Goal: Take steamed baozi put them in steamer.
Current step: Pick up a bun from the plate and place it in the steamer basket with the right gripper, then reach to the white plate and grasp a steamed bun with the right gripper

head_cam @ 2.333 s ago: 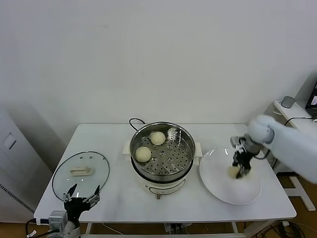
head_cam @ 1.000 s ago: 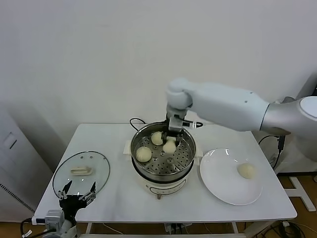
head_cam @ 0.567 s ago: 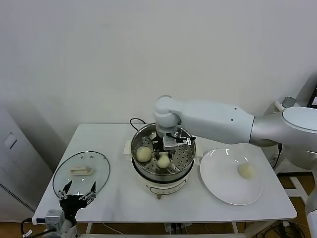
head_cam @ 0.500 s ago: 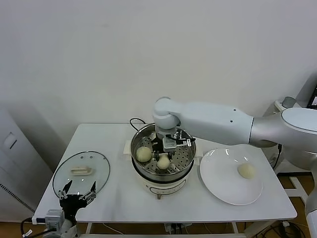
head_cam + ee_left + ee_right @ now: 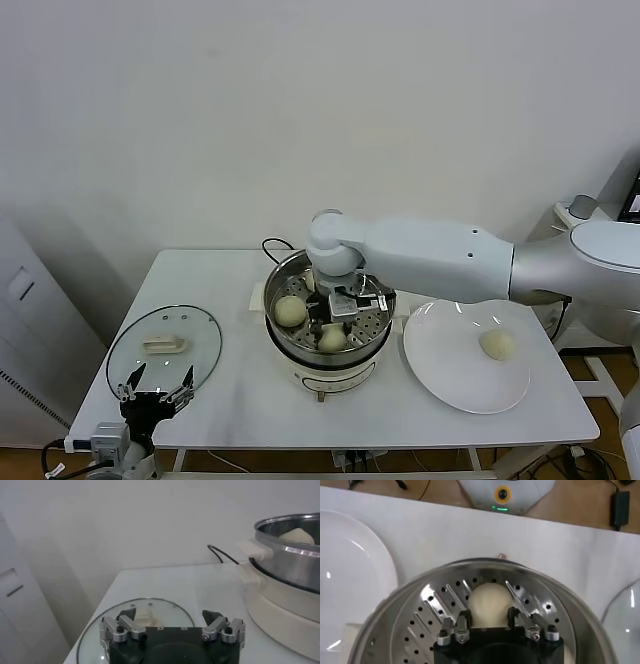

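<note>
Right hand (image 5: 333, 322) releases a baozi (image 5: 489, 604) low inside the steamer (image 5: 372, 276), near its front wall; left hand (image 5: 172, 630) idles open beside the tabletop's front-left corner.

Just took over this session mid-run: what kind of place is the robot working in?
Probably a lab or test room set up as a kitchen station, not a home kitchen: a plain white table against a bare wall, holding only the steamer, a white plate and a glass lid.

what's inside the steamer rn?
Three buns show in the steamer: one on its left side, one near the front between the fingers of the right gripper, one at the back. The right arm covers the back of the basket, so the bun there is partly hidden.
</note>
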Robot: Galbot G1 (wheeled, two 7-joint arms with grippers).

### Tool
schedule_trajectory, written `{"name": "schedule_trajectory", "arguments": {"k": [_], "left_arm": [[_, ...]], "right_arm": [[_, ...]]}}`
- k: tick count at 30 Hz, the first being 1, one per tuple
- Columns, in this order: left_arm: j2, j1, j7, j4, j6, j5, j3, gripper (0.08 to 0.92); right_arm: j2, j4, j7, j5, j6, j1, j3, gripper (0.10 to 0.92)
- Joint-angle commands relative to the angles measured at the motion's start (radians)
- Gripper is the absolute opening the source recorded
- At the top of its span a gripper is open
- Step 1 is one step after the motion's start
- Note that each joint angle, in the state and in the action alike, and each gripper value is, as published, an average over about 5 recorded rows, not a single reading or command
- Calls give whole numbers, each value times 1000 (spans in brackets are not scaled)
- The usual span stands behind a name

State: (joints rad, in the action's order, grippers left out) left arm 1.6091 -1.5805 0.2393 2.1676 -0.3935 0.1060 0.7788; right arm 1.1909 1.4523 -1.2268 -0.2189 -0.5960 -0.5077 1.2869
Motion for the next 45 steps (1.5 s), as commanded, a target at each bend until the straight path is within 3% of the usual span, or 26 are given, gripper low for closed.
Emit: {"name": "schedule_trajectory", "arguments": {"k": [1, 7, 11, 19, 23, 28, 33, 38, 45], "left_arm": [[49, -3, 1, 2, 1, 3, -3, 823], [49, -3, 1, 5, 0, 6, -6, 823], [49, -3, 4, 6, 1, 7, -7, 823], [49, -7, 10, 10, 1, -16, -5, 823], [49, -14, 22, 24, -4, -41, 6, 823], [49, -22, 27, 21, -8, -49, 10, 823], [48, -39, 27, 16, -4, -45, 6, 823], [49, -58, 30, 19, -5, -43, 10, 823], [42, -77, 34, 21, -3, -42, 18, 823]], "right_arm": [[-23, 25, -6, 27, 62, -17, -20, 658], [-111, 54, -24, 97, 99, -80, -55, 802], [-220, 76, -64, 172, 197, -135, -99, 821], [-523, 25, -138, 391, 699, -232, -145, 823], [-666, -30, -160, 394, 857, -236, -149, 823], [-782, -63, -162, 330, 848, -161, -165, 823], [-822, -81, -151, 184, 762, 121, -374, 823], [-751, -168, -132, 17, 678, 454, -645, 823], [-618, -298, -84, -116, 573, 674, -839, 823]]}}
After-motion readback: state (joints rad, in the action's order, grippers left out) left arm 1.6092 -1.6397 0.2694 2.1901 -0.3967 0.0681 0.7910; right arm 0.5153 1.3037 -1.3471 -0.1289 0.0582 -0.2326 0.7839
